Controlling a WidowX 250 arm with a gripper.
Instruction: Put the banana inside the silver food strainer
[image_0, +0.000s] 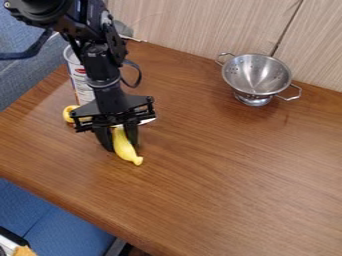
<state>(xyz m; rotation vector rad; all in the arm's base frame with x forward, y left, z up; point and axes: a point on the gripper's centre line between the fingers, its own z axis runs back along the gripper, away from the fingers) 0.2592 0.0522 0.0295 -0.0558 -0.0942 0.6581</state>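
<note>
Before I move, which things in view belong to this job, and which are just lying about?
For the job:
banana, between the gripper's fingers
strainer, open side up

Just lying about:
can, behind the arm
yellow thing, partly hidden
white thing, behind the gripper

Yellow banana (124, 146) slants in the hand (121, 144); silver strainer (256, 75) stands upright near the wall (194, 25).
</note>
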